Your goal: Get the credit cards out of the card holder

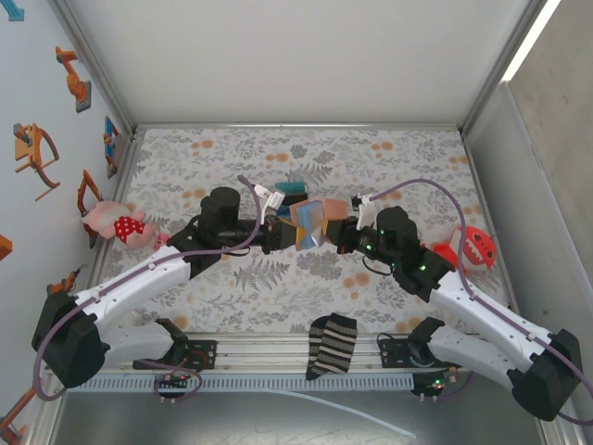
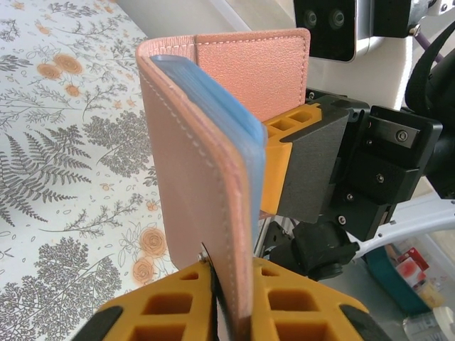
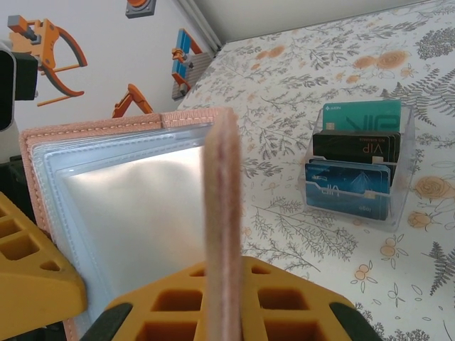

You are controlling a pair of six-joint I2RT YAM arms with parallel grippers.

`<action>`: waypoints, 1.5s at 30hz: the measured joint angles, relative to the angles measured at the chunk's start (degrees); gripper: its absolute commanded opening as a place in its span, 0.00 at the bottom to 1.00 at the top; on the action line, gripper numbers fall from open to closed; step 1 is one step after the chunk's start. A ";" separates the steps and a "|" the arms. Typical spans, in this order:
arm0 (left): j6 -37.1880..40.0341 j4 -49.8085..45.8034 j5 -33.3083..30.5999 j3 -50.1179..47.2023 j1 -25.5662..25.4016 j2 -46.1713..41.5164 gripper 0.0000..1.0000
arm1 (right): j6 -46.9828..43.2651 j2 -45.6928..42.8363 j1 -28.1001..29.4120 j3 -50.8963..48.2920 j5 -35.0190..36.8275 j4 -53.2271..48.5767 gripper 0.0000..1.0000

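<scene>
While left end effector (image 2: 229, 288) clamps card holder (image 2: 188, 177), right end effector (image 3: 222, 291) clamps opposite flap.

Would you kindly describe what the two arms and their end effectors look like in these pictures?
The left arm and right arm have white link shells, black joint housings and black bases. A purplish cable loops along each. The left end effector and right end effector are black-bodied, with orange plastic fingers moulded with open square pockets. Small green lights glow on the right arm.
</scene>
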 measured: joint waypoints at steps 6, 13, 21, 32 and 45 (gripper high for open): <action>-0.72 -0.02 -0.13 -0.07 0.37 0.00 0.07 | -1.46 0.00 -0.37 0.00 -4.04 0.11 0.36; -2.91 0.15 -0.11 0.11 0.44 1.03 0.06 | -4.07 0.26 -0.31 1.20 -6.47 -2.01 0.59; -6.03 0.70 -0.13 1.16 0.44 3.17 0.08 | -6.64 1.01 -0.20 2.86 -6.03 -5.66 0.64; -8.72 2.38 -0.13 1.18 0.44 4.26 0.06 | -9.16 2.73 0.72 3.91 -4.74 -9.11 0.68; -9.42 3.32 -0.09 1.18 0.74 4.94 0.01 | -9.22 3.39 1.27 4.61 -1.31 -10.64 0.54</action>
